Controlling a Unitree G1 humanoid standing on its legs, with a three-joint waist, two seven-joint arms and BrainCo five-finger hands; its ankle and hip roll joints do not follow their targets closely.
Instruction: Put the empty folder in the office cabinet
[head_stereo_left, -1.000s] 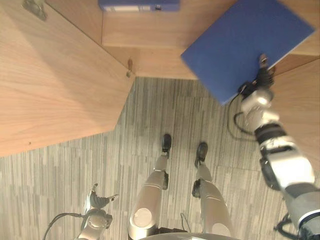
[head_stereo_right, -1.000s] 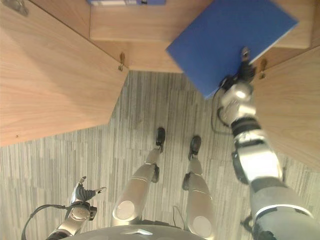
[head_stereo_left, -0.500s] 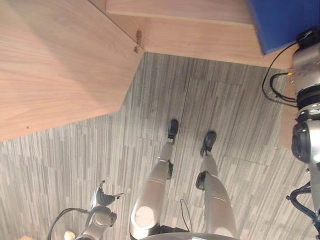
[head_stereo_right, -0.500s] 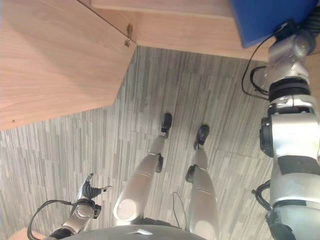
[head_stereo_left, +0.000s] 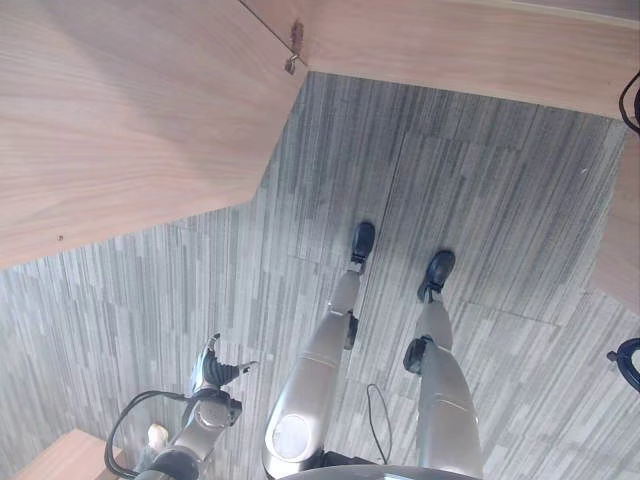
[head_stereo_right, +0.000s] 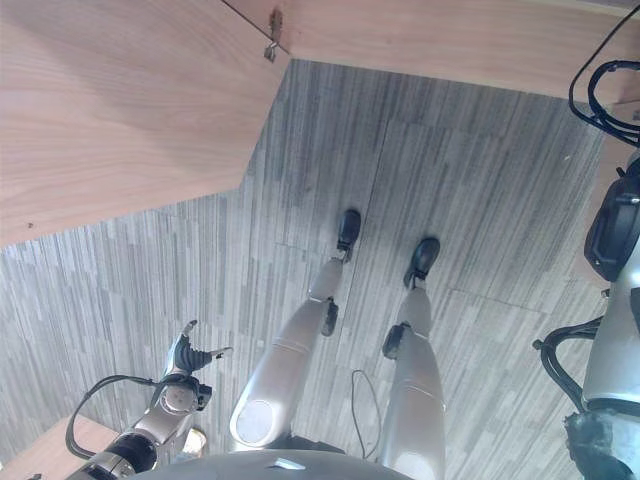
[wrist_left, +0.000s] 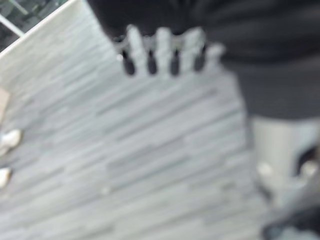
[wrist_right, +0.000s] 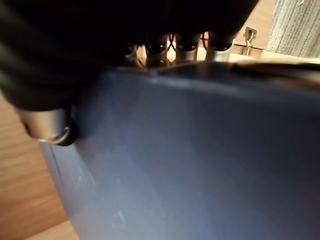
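Blue folder (wrist_right: 200, 160): seen close up in the right wrist view, where its flat blue face spans most of the frame; it lies against the right hand, with pale wood behind it.

Right hand (wrist_right: 170, 47): seen from its own wrist camera; the fingers (wrist_right: 187, 50) run over the folder's upper edge and the thumb (wrist_right: 50, 127) presses on the near face at about 9 o'clock, so the hand is grasping the folder in a pinch.

Cabinet hardware (wrist_right: 248, 36): a small metal fitting on the wood beyond the folder, at about 1 o'clock in the right wrist view.

Cabinet door (head_stereo_left: 120, 110): in the head views a broad wooden panel stands open, taking up the area from 9 to 12 o'clock; a small metal catch (head_stereo_left: 293, 62) sits at its far corner.

Cabinet base (head_stereo_left: 450, 45): a wooden band across 12 to 2 o'clock, meeting the striped grey carpet (head_stereo_left: 480, 170).

Left hand (head_stereo_left: 213, 368): low at 7 o'clock in the head views, well apart from the cabinet, hanging over the carpet with the fingers loosely spread and the thumb out to the side; released, holding nothing.

Left wrist view: the left hand's fingers (wrist_left: 162, 50) point in a straight row over the carpet.

Wooden surface (head_stereo_left: 60, 458): a pale corner at 7 o'clock, near the left arm.
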